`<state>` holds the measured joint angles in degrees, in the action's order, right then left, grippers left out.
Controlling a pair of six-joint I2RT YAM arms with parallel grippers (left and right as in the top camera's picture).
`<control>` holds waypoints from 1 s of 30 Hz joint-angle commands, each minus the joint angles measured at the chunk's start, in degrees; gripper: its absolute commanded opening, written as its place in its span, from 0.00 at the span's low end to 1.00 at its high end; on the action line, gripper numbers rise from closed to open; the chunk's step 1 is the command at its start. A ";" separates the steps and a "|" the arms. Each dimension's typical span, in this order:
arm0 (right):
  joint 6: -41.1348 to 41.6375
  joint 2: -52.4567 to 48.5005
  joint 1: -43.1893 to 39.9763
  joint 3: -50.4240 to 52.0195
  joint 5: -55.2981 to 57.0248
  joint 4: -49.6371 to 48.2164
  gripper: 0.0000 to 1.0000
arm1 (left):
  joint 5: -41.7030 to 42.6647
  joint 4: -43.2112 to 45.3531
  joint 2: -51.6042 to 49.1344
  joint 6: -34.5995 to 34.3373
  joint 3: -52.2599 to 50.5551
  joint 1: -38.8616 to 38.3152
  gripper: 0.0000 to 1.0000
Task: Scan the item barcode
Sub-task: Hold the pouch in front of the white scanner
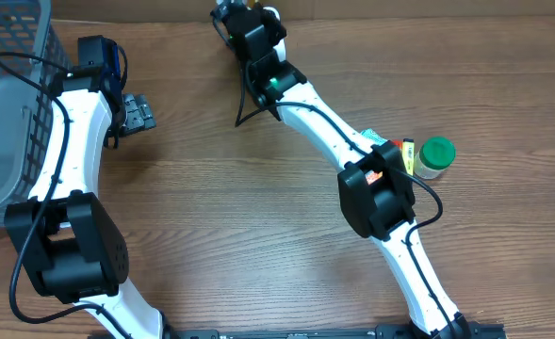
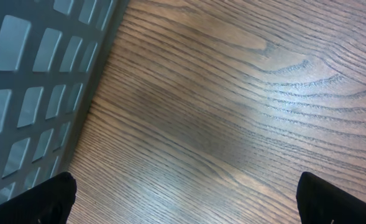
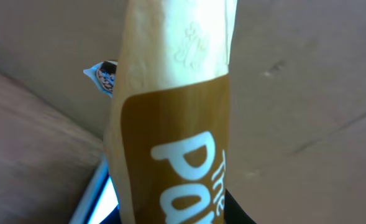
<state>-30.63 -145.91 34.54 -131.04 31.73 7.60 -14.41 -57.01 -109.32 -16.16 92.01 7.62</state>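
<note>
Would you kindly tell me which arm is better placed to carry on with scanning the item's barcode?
Probably the right: the right tool is shut on the yellow-and-brown pouch, so it can present it for scanning. The left tool hangs open and empty beside the grey basket.

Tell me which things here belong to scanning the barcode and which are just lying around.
Job: tan plastic pouch with brown label, held in the right gripper.
Lying about: round jar with green lid; grey slatted plastic basket.
</note>
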 commanded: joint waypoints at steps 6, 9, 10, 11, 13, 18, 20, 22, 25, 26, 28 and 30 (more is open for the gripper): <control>2.64 -0.07 0.96 -0.15 -0.96 6.27 0.04 | -0.74 0.13 -0.07 -0.57 1.09 -0.04 1.00; 4.20 -0.07 0.96 -0.15 -1.97 7.89 0.04 | -0.74 0.15 -0.07 -0.57 1.09 -0.02 1.00; 4.28 -0.07 0.96 -0.17 -3.28 8.46 0.04 | -0.74 0.13 -0.07 -0.57 1.09 -0.02 1.00; 4.26 -0.07 0.96 -0.15 -5.07 9.29 0.04 | -0.74 0.15 -0.07 -0.57 1.09 -0.02 1.00; 4.26 -0.07 0.96 -0.15 -9.29 11.32 0.04 | -0.74 0.15 -0.07 -0.57 1.09 -0.04 1.00; 4.33 -0.07 0.96 -0.17 -11.72 12.70 0.04 | -0.74 0.15 -0.07 -0.57 1.09 -0.04 1.00; 5.31 -0.07 0.94 -0.17 -11.67 12.74 0.04 | -0.74 0.15 -0.07 -0.57 1.09 -0.04 1.00; 5.33 -0.02 0.85 -0.20 -10.69 12.70 0.04 | -0.74 0.15 -0.07 -0.57 1.09 -0.04 1.00; 8.22 1.68 0.68 -0.22 -5.49 12.81 0.03 | -0.74 0.15 -0.07 -0.57 1.09 -0.04 1.00; 9.18 2.62 0.55 -0.22 -4.72 13.33 0.04 | -0.74 0.15 -0.07 -0.57 1.09 -0.04 1.00; 10.21 5.73 0.22 -0.24 -5.46 15.87 0.04 | -0.74 0.15 -0.07 -0.57 1.09 -0.04 1.00; 11.41 9.25 -0.02 -0.24 -7.37 19.32 0.03 | -0.74 0.15 -0.07 -0.57 1.09 -0.04 1.00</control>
<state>-23.44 -144.38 35.66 -131.04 24.32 24.10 -14.41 -57.01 -109.32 -16.16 92.01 7.60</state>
